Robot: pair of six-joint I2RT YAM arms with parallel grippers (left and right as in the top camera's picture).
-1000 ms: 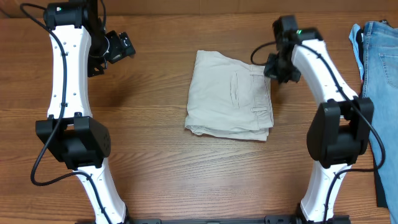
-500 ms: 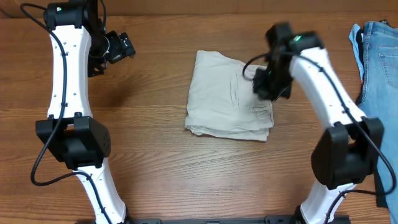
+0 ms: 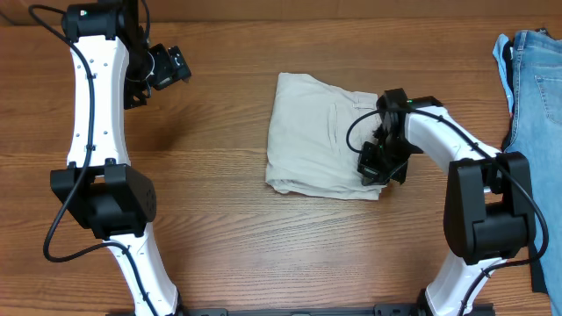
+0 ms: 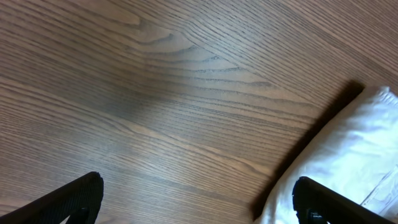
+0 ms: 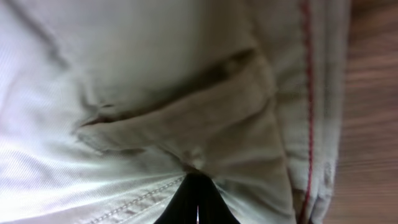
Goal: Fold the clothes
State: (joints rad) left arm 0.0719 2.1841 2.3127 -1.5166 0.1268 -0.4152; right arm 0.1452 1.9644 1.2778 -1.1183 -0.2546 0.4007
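Khaki shorts (image 3: 320, 132) lie folded into a compact rectangle at the table's (image 3: 263, 254) centre, a shade toward 12 o'clock. The right gripper (image 3: 376, 167), jaws closed tip to tip, presses on the bundle's 4 o'clock corner beside a belt loop (image 5: 186, 118); whether cloth is pinched I cannot tell. The left gripper (image 3: 165, 66) hangs wide open over bare wood at 10 o'clock. This looks like a flattening pass: press lightly and sweep outward along the waistband, so lower layers don't skew. Blue jeans (image 3: 534, 79) sit apart at 3 o'clock.
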